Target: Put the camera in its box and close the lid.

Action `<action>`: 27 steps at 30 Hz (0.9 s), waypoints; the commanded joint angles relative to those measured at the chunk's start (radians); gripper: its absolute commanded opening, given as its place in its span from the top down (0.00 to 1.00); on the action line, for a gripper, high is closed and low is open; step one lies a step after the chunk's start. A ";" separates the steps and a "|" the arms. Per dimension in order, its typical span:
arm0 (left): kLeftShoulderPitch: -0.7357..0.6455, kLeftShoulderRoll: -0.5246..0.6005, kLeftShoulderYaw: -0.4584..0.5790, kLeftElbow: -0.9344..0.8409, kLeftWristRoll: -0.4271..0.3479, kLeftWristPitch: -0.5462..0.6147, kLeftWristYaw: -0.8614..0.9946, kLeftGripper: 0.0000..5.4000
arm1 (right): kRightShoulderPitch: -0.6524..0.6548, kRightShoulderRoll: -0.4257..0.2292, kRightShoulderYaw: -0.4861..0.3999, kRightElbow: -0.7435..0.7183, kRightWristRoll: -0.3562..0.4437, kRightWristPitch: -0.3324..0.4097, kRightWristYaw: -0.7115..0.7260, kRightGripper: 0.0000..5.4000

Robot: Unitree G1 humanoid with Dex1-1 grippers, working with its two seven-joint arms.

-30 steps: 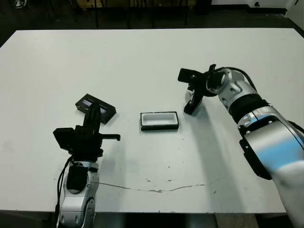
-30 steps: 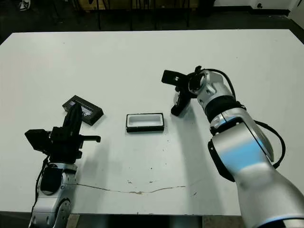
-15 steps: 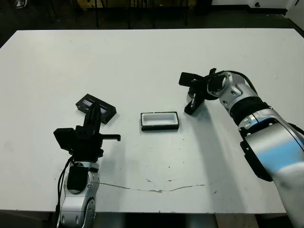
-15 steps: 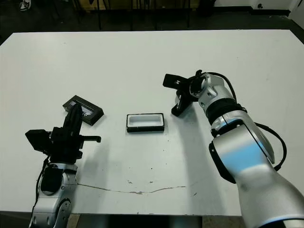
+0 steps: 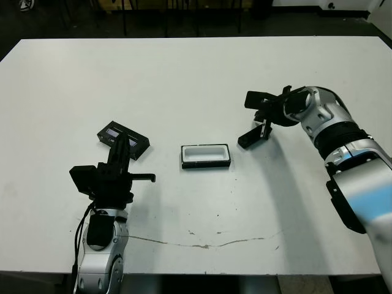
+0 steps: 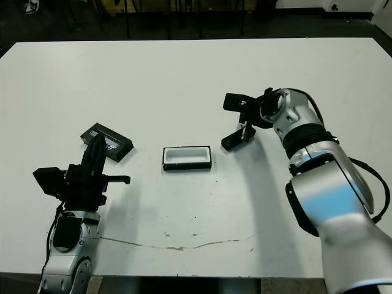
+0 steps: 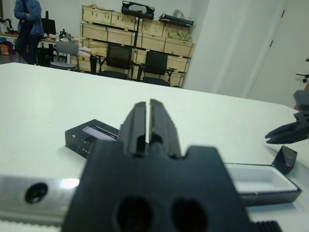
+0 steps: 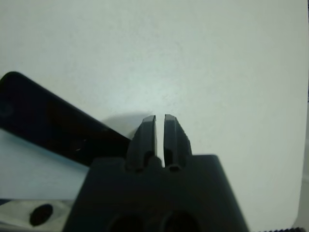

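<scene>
Mid-table, the white-lined box lies open; both matte grippers pinch narrow, empty.

Black box — white lining

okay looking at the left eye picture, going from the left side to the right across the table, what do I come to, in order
Left tool → lid → box → camera → right tool.

Stereo head pair overhead, both sharing table, wrist views low, close
</scene>
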 commanded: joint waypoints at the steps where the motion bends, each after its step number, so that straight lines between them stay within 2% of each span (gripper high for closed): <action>1: 0.014 0.006 0.003 0.010 0.015 0.007 0.009 1.00 | 0.055 -0.037 -0.006 -0.045 0.013 -0.010 0.037 1.00; 7: 0.012 0.004 0.007 0.015 0.005 0.003 0.007 1.00 | 0.127 -0.077 -0.002 -0.130 0.025 -0.024 0.081 1.00; 19: 0.013 0.003 0.006 0.014 0.017 0.003 0.018 1.00 | 0.230 -0.102 -0.027 -0.200 0.085 -0.018 0.138 1.00; 22: 0.015 0.006 0.006 0.012 0.015 0.003 0.017 1.00 | 0.254 -0.124 -0.040 -0.237 0.112 -0.044 0.161 1.00; 27: 0.011 0.005 0.008 0.010 0.004 0.010 0.014 1.00 | 0.309 -0.176 -0.082 -0.336 0.184 -0.042 0.231 1.00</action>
